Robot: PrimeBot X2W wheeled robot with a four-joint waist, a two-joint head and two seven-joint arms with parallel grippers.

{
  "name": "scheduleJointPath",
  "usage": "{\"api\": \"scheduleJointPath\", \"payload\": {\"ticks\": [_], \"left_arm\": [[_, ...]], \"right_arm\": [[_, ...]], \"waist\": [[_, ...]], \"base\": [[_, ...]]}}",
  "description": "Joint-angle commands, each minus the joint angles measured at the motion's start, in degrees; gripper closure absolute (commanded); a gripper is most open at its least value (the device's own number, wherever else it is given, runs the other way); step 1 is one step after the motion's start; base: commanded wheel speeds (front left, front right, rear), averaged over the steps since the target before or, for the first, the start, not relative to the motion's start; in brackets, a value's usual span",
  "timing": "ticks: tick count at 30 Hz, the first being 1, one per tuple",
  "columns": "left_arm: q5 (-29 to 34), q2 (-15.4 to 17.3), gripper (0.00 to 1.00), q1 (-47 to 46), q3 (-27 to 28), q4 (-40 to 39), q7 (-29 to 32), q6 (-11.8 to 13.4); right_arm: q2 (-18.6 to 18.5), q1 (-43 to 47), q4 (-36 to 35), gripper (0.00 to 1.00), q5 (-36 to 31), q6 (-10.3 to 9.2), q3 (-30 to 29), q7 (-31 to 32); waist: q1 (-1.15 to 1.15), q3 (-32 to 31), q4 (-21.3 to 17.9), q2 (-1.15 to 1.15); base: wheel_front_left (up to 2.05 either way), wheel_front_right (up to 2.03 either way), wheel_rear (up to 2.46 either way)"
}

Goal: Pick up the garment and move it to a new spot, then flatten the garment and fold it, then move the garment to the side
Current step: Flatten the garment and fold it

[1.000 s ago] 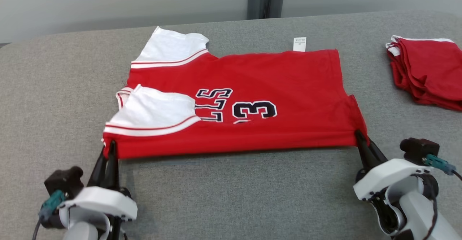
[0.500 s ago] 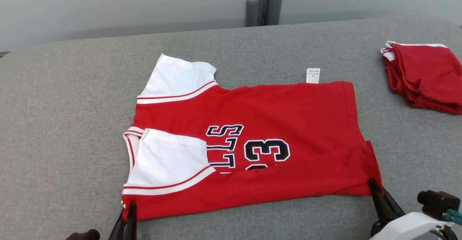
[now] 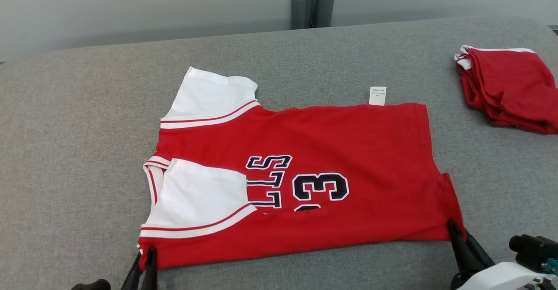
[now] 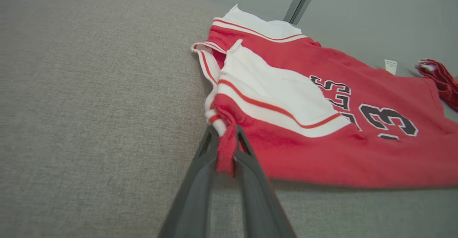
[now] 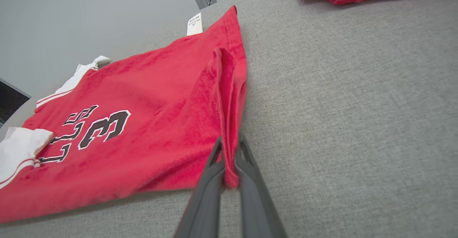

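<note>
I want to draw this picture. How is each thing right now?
red jersey: lying flat, near side folded over, near corners pinched.
left end effector: shut on red jersey's shoulder corner.
right end effector: shut on red jersey's hem corner.
red garment pile: folded, stacked.

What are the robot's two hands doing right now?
Left gripper: shut on the shirt, shoulder corner.
Right gripper: shut on the shirt, hem corner.

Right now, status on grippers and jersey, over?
Left gripper shut on jersey shoulder corner. Right gripper shut on hem corner. Near edge folded over. Red pile far right, apart.
</note>
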Motion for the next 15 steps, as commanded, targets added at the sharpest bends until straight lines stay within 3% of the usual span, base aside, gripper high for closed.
{"api": "scheduleJointPath", "payload": {"ticks": [1,8,15], "left_arm": [[-0.38,0.4,0.01,-0.24,0.55,-0.39,-0.51,0.33],[-0.1,2.14,0.0,-2.14,2.39,-2.6,-1.25,1.09],[2.23,7.03,0.0,-11.67,1.61,-1.01,1.96,-0.64]], "right_arm": [[-0.06,0.55,-0.63,0.0,-0.5,-0.02,-0.7,0.16],[0.39,0.03,-2.74,0.0,-2.15,-0.01,-3.9,-0.18],[0.22,-4.62,-3.84,0.0,-4.57,-0.01,-4.34,-0.99]], "waist": [[0.0,-0.01,-0.06,0.0],[0.0,0.36,-0.16,0.0],[0.0,1.71,-0.16,0.0]], "base": [[0.0,0.0,0.0],[0.0,0.0,0.0],[0.0,0.0,0.0]]}}
